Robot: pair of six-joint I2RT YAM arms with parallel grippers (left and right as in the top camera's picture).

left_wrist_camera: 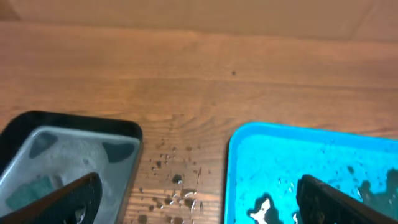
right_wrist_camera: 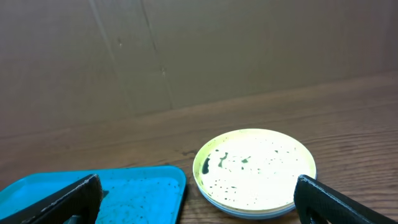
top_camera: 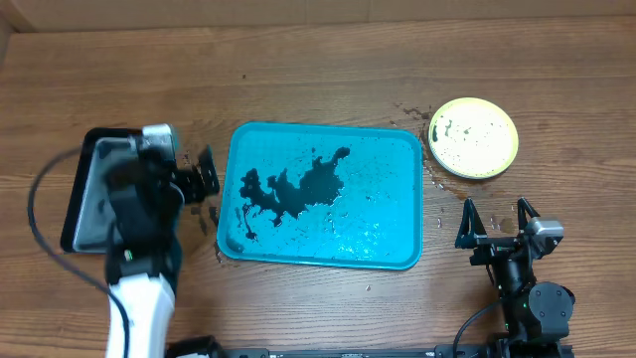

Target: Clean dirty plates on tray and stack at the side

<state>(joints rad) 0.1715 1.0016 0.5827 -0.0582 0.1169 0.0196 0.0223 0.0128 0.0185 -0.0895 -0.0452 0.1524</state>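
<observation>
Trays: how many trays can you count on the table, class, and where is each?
2. The turquoise tray lies mid-table, holding a dark puddle. The black tray lies to its left in the overhead view, partly under the left arm. None looks hidden.

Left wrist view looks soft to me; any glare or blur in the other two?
Left wrist: soft throughout, claw fingers blurred dark shapes. Right wrist: the plate glows, nearly blown out; its claw fingers blurred too. Overhead: sharpest, small wet glints on the blue tray.
</observation>
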